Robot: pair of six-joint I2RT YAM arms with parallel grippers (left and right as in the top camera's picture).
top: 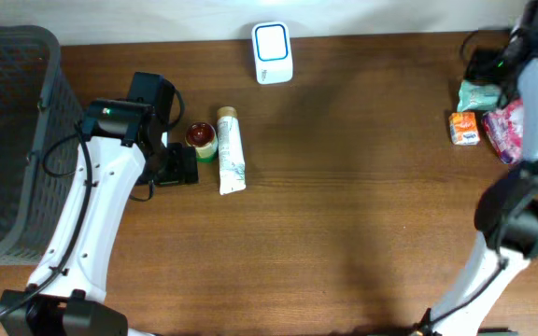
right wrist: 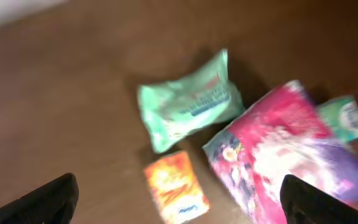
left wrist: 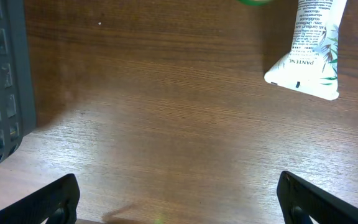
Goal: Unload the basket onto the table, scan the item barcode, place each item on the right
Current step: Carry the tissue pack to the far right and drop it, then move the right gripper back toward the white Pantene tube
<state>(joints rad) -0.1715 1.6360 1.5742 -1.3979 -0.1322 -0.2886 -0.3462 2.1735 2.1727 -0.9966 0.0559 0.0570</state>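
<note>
A white barcode scanner (top: 273, 52) stands at the table's far edge. A white tube (top: 231, 149) lies beside a red-lidded jar (top: 201, 140); the tube's crimped end (left wrist: 306, 62) shows in the left wrist view. My left gripper (left wrist: 178, 205) hangs open over bare wood, short of the tube, holding nothing. At the far right lie a green packet (right wrist: 188, 109), a small orange box (right wrist: 176, 186) and a pink packet (right wrist: 278, 155). My right gripper (right wrist: 182, 208) is open above them, its jaws wide on either side of the orange box, gripping nothing. The right wrist view is blurred.
A dark grey basket (top: 7, 140) fills the left side, and its wall (left wrist: 2, 93) shows in the left wrist view. A second small green pack (right wrist: 347, 118) peeks out behind the pink packet. The left arm (top: 92, 205) crosses the table's left front.
</note>
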